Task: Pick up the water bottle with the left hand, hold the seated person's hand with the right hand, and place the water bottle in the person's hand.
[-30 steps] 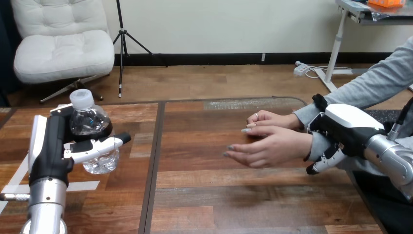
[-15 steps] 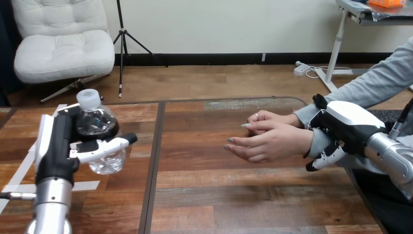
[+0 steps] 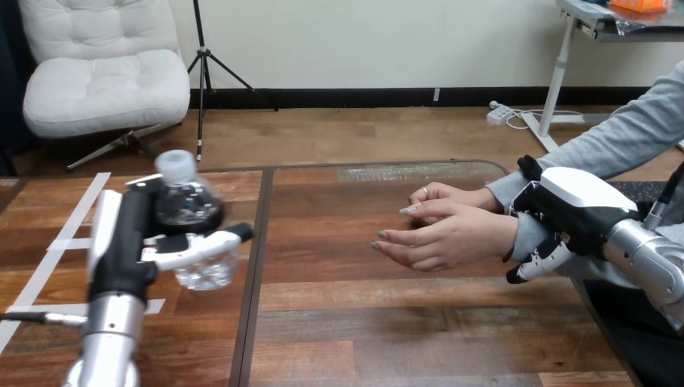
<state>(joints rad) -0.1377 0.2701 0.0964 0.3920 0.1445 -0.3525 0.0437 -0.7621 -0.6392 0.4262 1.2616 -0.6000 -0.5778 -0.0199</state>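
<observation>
The tabletop (image 3: 339, 322) lies bare between the water bottle (image 3: 189, 211), gripped in the left hand (image 3: 129, 242), and the person's open hand (image 3: 444, 240) toward the view's right. A hand could cross that stretch freely. The person's second hand (image 3: 445, 196) sits just behind the open one and closes off the far side. The right hand (image 3: 569, 211), wrapped about the person's wrist (image 3: 520, 235), bars approach from the right. Flat tape strips (image 3: 74, 216) at the left pose no obstruction.
</observation>
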